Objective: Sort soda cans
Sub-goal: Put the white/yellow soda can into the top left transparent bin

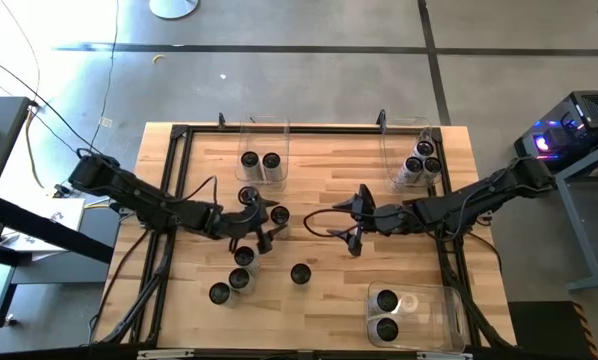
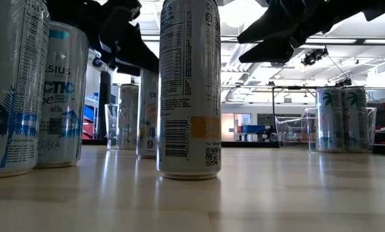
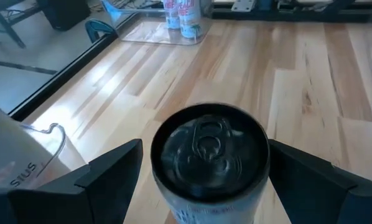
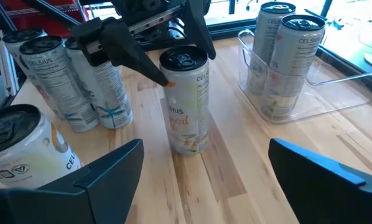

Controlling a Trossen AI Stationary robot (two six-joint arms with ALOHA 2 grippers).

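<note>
A soda can with a dark top stands upright on the wooden table between my left gripper's open fingers. In the high view this can is left of the table's middle, and my left gripper reaches it from the left. My right gripper is open and hovers right of the can, facing it. Several more cans stand loose nearby, one of them close to the low camera. My left gripper's fingers stand on either side of the can's upper part, slanting down from the table's left. The can stands upright on the table. I cannot tell whether the fingers touch it.
Three clear bins sit on the table: a far-left bin with two cans, a far-right bin with three, and a near-right bin with two. A black frame edges the table. Bare wood lies between my right gripper and the near-right bin.
</note>
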